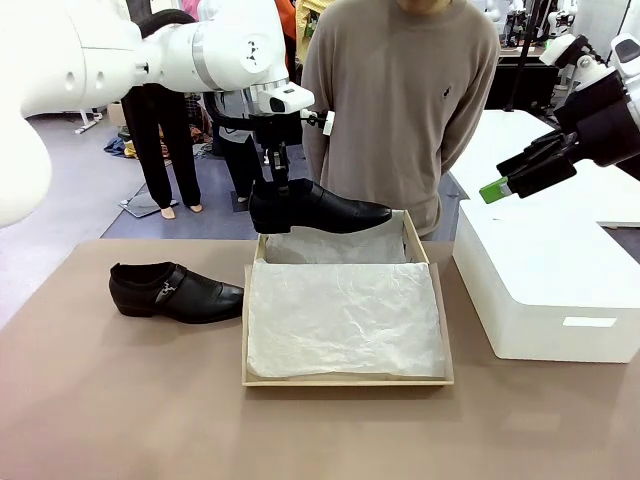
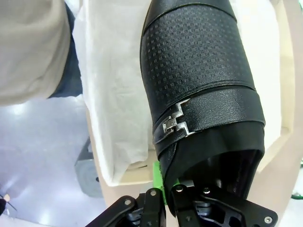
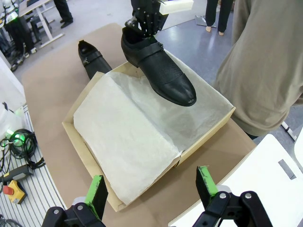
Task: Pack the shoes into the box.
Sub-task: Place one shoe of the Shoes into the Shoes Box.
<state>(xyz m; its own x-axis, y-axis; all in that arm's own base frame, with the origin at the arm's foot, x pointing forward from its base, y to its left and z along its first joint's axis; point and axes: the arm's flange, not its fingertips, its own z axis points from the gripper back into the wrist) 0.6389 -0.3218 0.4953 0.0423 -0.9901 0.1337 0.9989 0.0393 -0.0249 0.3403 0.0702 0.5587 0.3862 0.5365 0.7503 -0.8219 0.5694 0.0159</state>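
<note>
In the front view, the left arm (image 1: 200, 50) reaches in from the upper left of the frame. Its jaws point down and are pinched on the heel collar of one black dress shoe (image 1: 320, 210). This shoe hangs roughly level over the far end of the cardboard shoebox (image 1: 345, 381), heel toward picture left and pointed toe toward picture right. It appears to be clear of the crinkled white tissue paper (image 1: 340, 320) that lines the box.

The second shoe (image 1: 175, 292) lies on the tan surface (image 1: 120, 400) just left of the box, toe toward the box, with its metal buckle (image 1: 166, 291) facing the camera.

A person in a beige sweater (image 1: 400, 100) stands at the far edge, behind the box. A larger white box (image 1: 550, 290) sits at the right of the frame.

In the left wrist view, the held shoe (image 2: 199, 71) runs upward from the jaws at the bottom edge. A green pad (image 2: 156, 175) presses its collar, and the side buckle (image 2: 176, 120) shows at mid-frame. Tissue (image 2: 113, 94) and a box wall (image 2: 289, 94) lie beneath it.

The right arm's jaws are spread wide and hold nothing. They sit at the upper right of the front view, above the white box. In the right wrist view, their green-padded fingers (image 3: 97, 189) rise from the bottom edge, far apart.
</note>
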